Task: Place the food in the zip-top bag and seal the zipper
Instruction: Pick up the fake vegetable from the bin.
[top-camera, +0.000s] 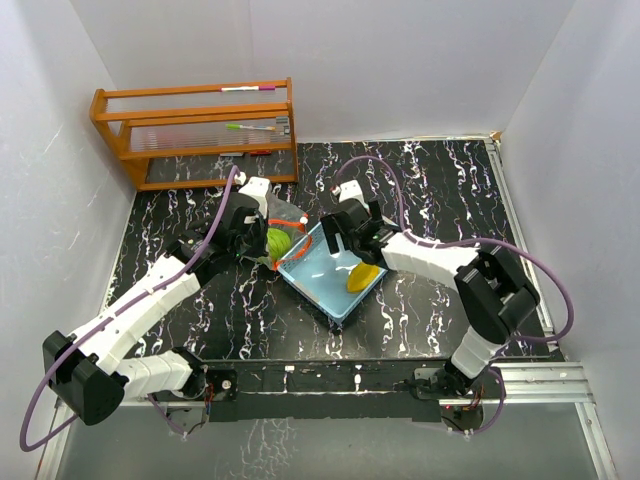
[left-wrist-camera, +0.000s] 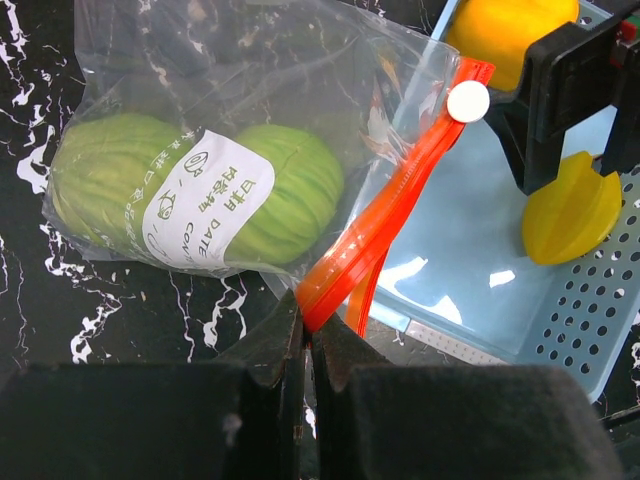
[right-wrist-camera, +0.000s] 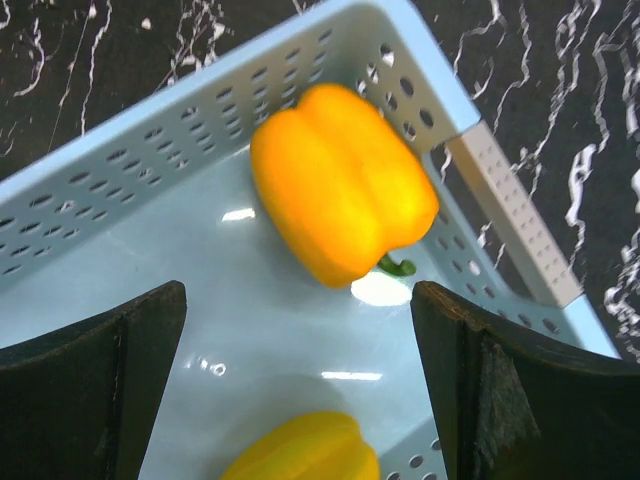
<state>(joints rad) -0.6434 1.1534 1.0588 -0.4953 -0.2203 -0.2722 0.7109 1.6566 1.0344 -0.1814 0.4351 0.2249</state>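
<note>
The clear zip-top bag lies left of the light blue tray and holds two green round toys. My left gripper is shut on the end of the bag's red-orange zipper strip, which carries a white slider. My right gripper is open above the tray, its fingers wide apart. An orange-yellow toy pepper lies in the tray beyond the fingers. A yellow piece lies between them. In the top view the bag touches the tray's left corner.
A wooden rack with pens stands at the back left on the black marbled table. The tray sits at mid table, tilted diagonally. White walls close in both sides and the back.
</note>
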